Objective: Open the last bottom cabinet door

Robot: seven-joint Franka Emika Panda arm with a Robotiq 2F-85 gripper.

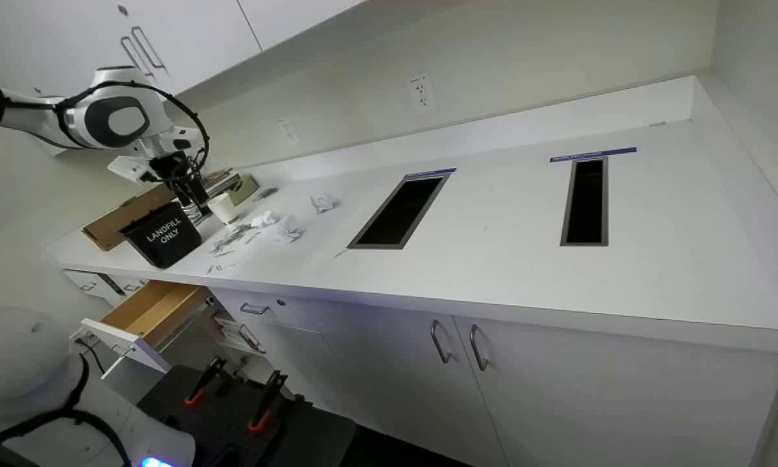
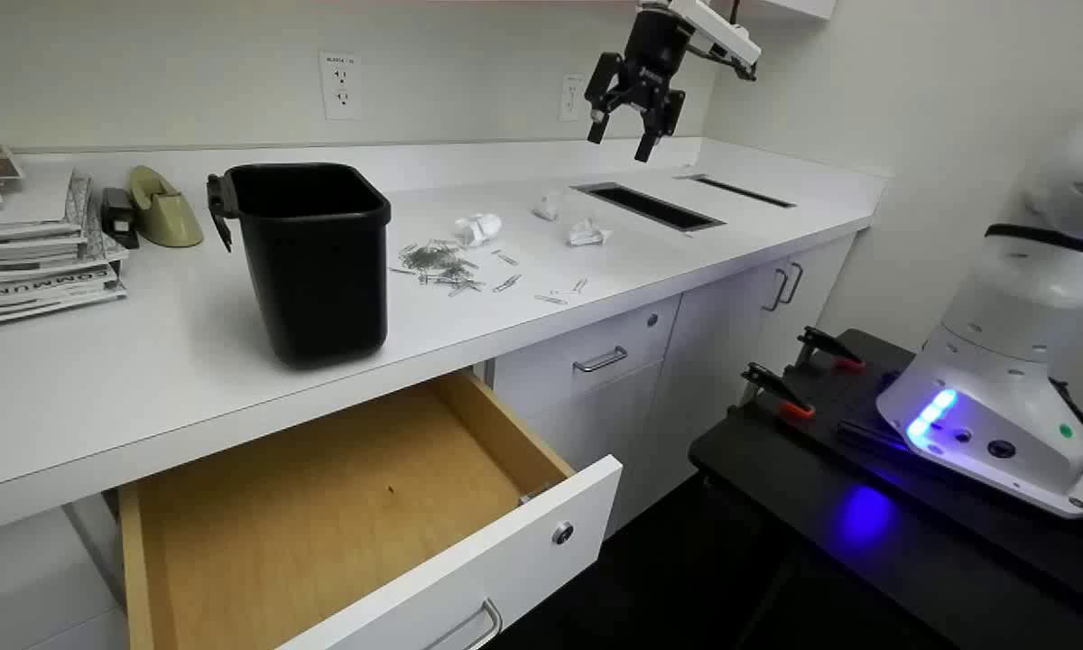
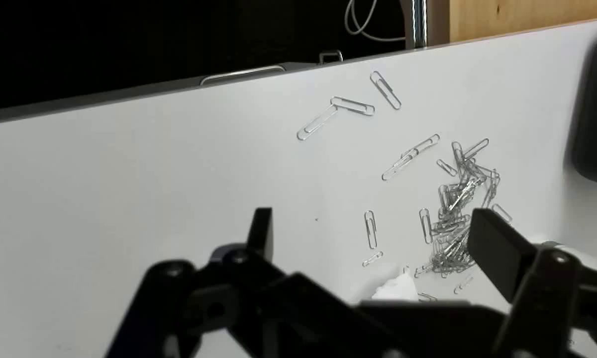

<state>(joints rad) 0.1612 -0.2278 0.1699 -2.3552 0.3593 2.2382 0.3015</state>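
Observation:
The last bottom cabinet door [image 1: 622, 402] is a large flat white panel at the wall end of the base cabinets. It is shut, flush with the neighbouring door, and also shows in an exterior view [image 2: 817, 284]. Its silver bar handle [image 1: 478, 348] is near its upper corner, beside the neighbour's handle; it also shows in an exterior view [image 2: 795, 282]. The door is out of the wrist view. My gripper [image 2: 621, 143] is open and empty, pointing down above the counter, well away from the door. It also shows in an exterior view [image 1: 194, 202] and the wrist view [image 3: 370, 221].
A drawer [image 2: 325, 515] stands pulled out. A black bin [image 2: 325, 262], paper clips [image 3: 452, 228], crumpled paper [image 2: 478, 228] and a white cup [image 1: 223, 209] are on the counter [image 1: 493, 279]. A black table [image 2: 776, 506] with clamps stands before the cabinets, under the arm's base.

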